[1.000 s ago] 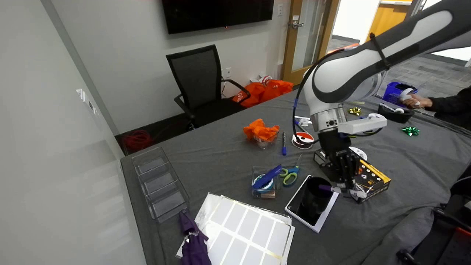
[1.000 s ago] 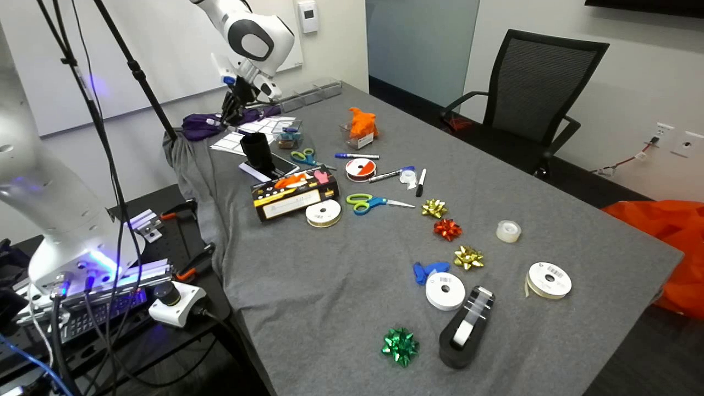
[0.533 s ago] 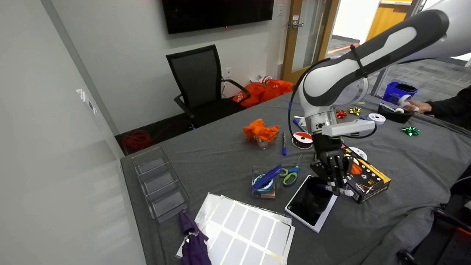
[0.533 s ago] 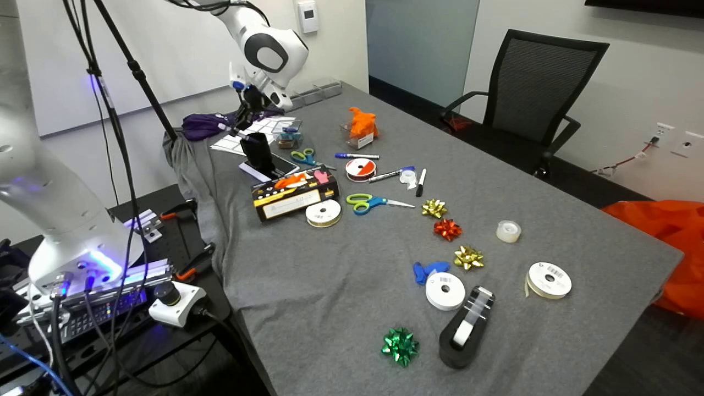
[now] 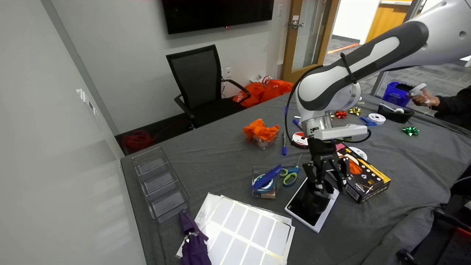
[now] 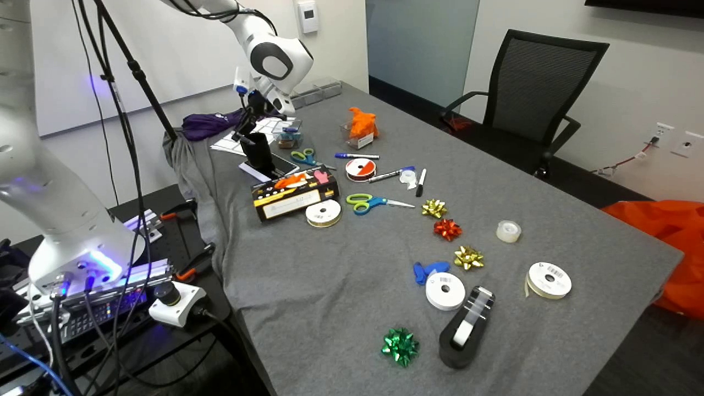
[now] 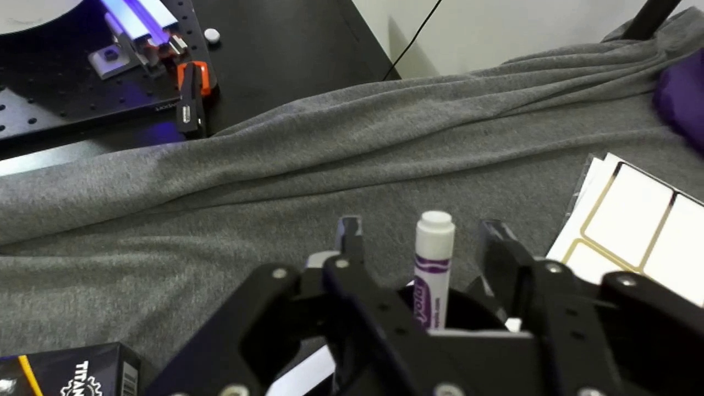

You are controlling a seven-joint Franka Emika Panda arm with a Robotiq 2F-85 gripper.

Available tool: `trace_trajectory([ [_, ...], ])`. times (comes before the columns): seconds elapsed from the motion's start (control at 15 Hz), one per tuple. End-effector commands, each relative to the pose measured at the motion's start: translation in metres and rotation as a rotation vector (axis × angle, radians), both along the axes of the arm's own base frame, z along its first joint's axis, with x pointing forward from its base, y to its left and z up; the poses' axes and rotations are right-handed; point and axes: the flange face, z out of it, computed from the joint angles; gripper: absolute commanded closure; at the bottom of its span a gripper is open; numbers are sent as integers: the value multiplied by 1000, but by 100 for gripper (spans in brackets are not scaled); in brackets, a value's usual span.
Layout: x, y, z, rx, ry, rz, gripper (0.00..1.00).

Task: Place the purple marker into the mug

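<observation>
- Purple marker point(image 7: 433, 275): in the wrist view it stands white end up between the fingers, against the dark mouth of the mug. Its lower end is hidden, so how far inside it reaches cannot be told. In an exterior view, its pale end shows at the mug's rim, on the side toward a black printed box.
- Gripper point(image 7: 423, 234): at the mug's mouth, its two fingers spread wide, with a gap on either side of the marker; it grips nothing.
- Mug point(image 6: 260, 155): black, upright on a white-edged tablet point(image 5: 296, 204) in both exterior views.
- Near the tablet: the black printed box point(image 5: 368, 178), with a white ribbon spool point(image 6: 323, 213) beside it; green-and-blue scissors point(image 5: 294, 169); and a clear tub point(image 5: 255, 191) holding blue items.
- Farther along the gray cloth point(image 6: 319, 264): white label sheets point(image 5: 246, 232), folded purple fabric point(image 5: 195, 250) and a clear divided tray point(image 5: 160, 184).
- Beyond the table, a person's hand point(image 5: 427, 99) holds a white device point(image 5: 417, 89).
</observation>
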Motion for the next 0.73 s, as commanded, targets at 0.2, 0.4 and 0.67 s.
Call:
trace_trajectory([
  [0.2, -39, 6, 48, 35, -205, 191, 0],
  [0.4, -69, 5, 76, -12, -300, 298, 0],
  [0.67, -106, 4, 105, -80, -447, 413, 0],
])
